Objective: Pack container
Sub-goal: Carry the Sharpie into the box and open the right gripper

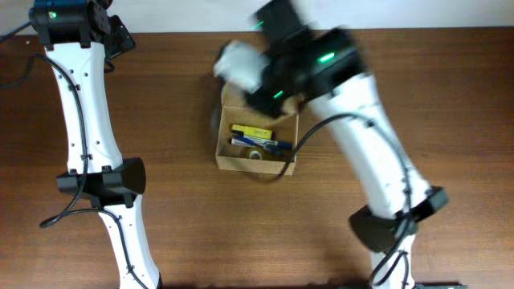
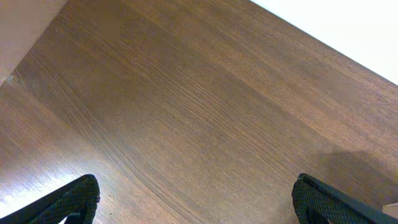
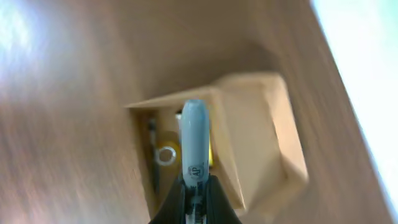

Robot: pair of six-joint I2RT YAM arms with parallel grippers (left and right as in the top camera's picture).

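From where I stand, everything rests on a dark brown wooden table [image 1: 185, 233] with a fine, straight grain running along its length. Its top is smooth enough to throw back a soft, pale sheen [image 2: 25, 186] from the room's light. Past the table's far edge runs a plain white surface [image 1: 418, 12], bright and featureless, and whether it is wall or floor I cannot tell.

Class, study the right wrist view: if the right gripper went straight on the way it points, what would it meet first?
Probably the container: the right gripper aims its held marker at the open top, though blur hides depth.
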